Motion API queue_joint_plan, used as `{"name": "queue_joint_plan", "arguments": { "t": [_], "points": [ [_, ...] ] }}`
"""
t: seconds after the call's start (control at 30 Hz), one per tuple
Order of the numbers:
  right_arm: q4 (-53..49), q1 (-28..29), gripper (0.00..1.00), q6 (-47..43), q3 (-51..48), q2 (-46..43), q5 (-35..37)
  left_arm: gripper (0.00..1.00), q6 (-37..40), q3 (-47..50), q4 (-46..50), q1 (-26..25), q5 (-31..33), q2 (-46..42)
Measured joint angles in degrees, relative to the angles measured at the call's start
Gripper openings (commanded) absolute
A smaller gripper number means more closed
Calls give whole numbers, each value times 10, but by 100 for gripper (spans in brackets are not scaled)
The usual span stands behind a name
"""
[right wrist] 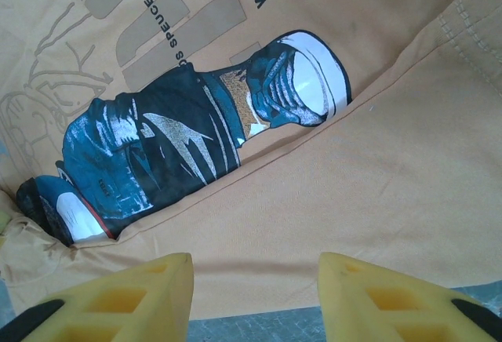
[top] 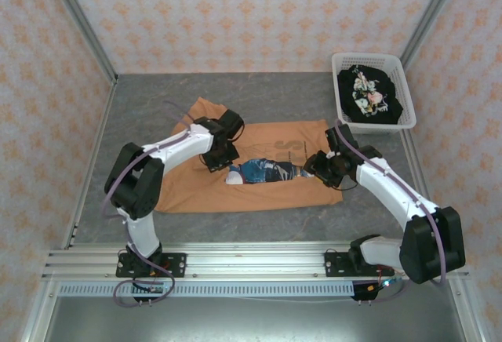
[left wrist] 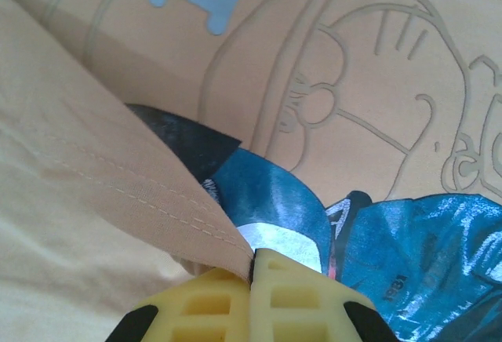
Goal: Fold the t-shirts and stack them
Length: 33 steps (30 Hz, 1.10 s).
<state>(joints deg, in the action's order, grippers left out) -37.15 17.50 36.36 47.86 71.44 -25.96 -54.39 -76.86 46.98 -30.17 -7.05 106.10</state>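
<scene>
Top external view, from the left: the orange-tan t-shirt (top: 188,189) lies spread on the grey table (top: 141,99) with its long axis running left to right, between the two arms. Its near half is lapped up over the blue-and-white print (top: 263,172), leaving a narrow window of print along that same axis. The left gripper (top: 222,156) sits at the window's left end and the right gripper (top: 316,166) at its right end, so each arm is nearest its own end of the flap.

Left wrist view: the left gripper (left wrist: 252,262) has its fingers pressed together on the stitched edge of the folded flap (left wrist: 157,209), the cloth rising in a ridge out of the pinch, with the print (left wrist: 408,256) just to the right of it.

Right wrist view: the right gripper (right wrist: 255,271) stands about half apart and grips nothing. The shirt's edge lies flat under the gap, bare table (right wrist: 314,330) just behind the fingertips and the print (right wrist: 180,146) ahead and to the left. My reading is that this hand must close on that edge before both ends can be carried together.

Far right in the top view, the white basket (top: 369,56) holds the black t-shirt (top: 369,95), bunched and unfolded, close to the right gripper.
</scene>
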Motion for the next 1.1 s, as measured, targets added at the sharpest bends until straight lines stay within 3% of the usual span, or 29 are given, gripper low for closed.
{"name": "queue_joint_plan", "arguments": {
  "t": [0.07,0.17,0.2,0.33,0.47,0.6,0.73,0.87,1.1],
  "points": [
    [0,0,45,0,0,1,-1,9,22,-21,14,-7,7,21],
    [0,0,45,0,0,4,-3,48,57,-60,37,-15,21,59],
    [0,0,45,0,0,5,-5,55,66,-71,42,-17,28,70],
    [1,0,45,0,0,5,-7,62,88,-77,49,-21,52,66],
    [4,0,46,2,-3,5,-8,71,87,-28,28,-19,62,-19],
    [12,0,47,5,-11,5,-12,81,57,63,-22,8,27,-114],
    [22,0,48,6,-13,9,-17,90,-1,186,-129,67,-32,-138],
    [26,0,48,6,-13,16,-22,90,-59,260,-210,97,-52,-138],
    [27,0,48,6,-13,17,-22,86,-108,260,-304,97,-63,-142]
  ]
}}
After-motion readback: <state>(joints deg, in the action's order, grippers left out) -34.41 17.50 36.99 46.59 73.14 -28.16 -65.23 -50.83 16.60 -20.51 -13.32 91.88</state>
